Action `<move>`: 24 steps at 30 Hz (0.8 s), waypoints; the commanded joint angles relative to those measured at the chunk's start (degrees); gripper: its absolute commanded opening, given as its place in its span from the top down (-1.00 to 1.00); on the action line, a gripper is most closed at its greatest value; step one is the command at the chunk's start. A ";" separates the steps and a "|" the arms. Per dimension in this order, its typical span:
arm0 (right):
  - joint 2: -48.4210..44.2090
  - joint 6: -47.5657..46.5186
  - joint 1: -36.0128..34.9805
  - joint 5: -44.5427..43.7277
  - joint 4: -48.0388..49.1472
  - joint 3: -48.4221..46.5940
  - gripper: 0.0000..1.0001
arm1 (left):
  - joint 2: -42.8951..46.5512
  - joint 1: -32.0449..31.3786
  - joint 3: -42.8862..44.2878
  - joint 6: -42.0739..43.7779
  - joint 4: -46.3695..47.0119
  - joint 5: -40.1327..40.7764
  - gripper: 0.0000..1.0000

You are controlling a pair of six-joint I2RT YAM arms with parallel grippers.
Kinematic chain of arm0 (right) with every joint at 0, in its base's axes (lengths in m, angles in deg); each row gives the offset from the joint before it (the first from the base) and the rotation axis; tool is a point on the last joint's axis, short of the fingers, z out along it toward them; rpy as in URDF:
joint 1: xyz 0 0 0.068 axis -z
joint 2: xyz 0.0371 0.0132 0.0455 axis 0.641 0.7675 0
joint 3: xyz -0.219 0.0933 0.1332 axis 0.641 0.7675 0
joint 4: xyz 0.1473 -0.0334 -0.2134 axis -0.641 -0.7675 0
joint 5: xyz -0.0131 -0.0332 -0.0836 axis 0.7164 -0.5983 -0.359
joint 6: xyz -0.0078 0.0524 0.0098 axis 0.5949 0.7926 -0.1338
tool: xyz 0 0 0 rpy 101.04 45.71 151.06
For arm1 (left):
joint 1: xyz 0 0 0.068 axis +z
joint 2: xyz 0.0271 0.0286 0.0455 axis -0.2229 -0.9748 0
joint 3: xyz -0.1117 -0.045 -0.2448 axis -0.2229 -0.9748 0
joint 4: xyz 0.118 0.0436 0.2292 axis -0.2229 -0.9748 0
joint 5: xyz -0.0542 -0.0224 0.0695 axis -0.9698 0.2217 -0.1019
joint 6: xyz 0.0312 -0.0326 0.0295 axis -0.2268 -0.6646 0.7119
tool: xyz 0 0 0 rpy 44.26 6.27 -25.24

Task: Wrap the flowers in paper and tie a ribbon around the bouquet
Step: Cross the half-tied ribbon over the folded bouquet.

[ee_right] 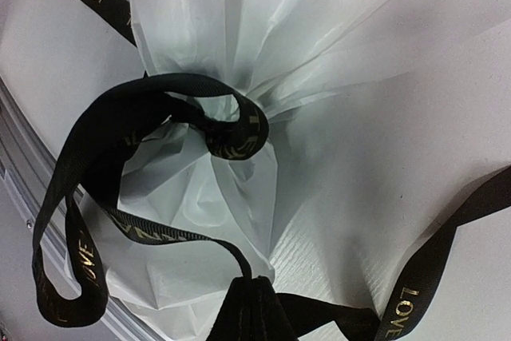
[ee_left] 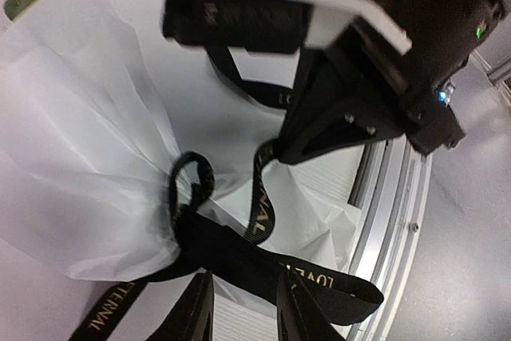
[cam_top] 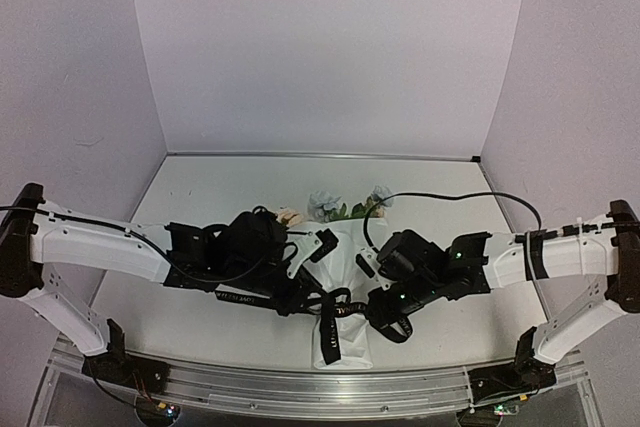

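**Wrapped and ribboned, the tying not finished**

The wrapping looks done. The flowers (cam_top: 335, 209) lie in the middle of the desk (cam_top: 250, 187), blooms pointing away from the arms. The paper (ee_right: 319, 29) is gathered around their stems into a white cone, so a bouquet (cam_top: 340, 267) is already there.

The ribbon (ee_right: 231, 133) is on too. It circles the pinched neck of the cone and crosses itself there in what appears to be a first knot. That knot looks slack, with one big loop sagging toward the near edge of the desk and both tails trailing loose.

The right tool (ee_right: 251, 305) is closed tight, with a strand of ribbon pinched between its fingers just below the paper's flared end. The left tool (ee_left: 243, 287) stands partly open and grips nothing. A broad stretch of ribbon runs across just in front of its fingertips.

By my reading, what remains is to draw the slack out, snug the knot against the neck and secure it, perhaps with a second tie or a bow.
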 commanded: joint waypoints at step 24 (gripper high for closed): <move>-2.21 1.30 -0.71 -2.28 4.88 4.12 0.89 | -15.84 5.62 14.09 8.15 -1.94 -4.49 0.36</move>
